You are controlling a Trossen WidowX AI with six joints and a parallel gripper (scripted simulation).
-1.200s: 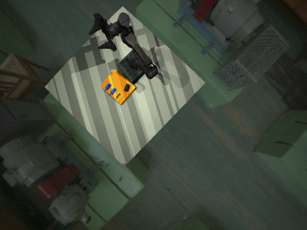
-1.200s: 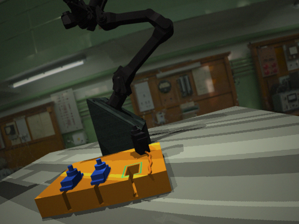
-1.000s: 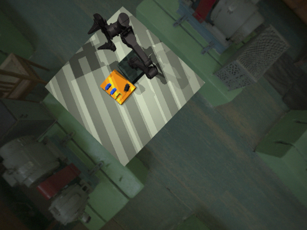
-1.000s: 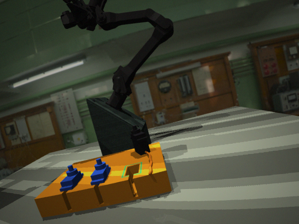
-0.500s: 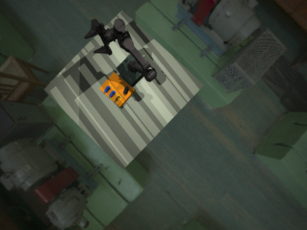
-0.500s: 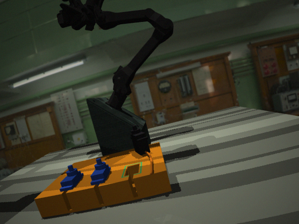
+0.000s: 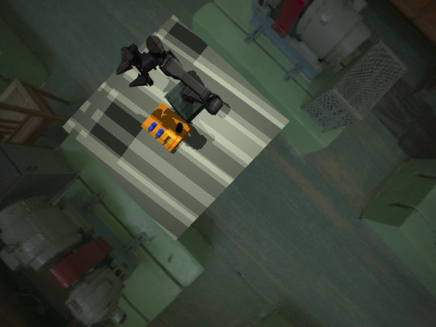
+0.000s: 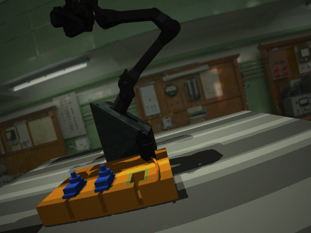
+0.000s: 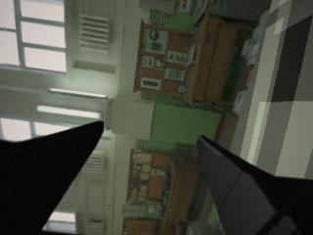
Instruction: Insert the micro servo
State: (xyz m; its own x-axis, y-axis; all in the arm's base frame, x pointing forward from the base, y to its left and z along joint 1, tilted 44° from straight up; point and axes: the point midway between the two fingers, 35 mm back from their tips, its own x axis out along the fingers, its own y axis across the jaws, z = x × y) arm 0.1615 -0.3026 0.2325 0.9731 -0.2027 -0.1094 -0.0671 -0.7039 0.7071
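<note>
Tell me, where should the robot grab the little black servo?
Probably across the upper body of the black servo, coming from above. It stands upright at the back edge of the orange deck, its orange cable leaving low down. The gripper is open, high and far off.
</note>
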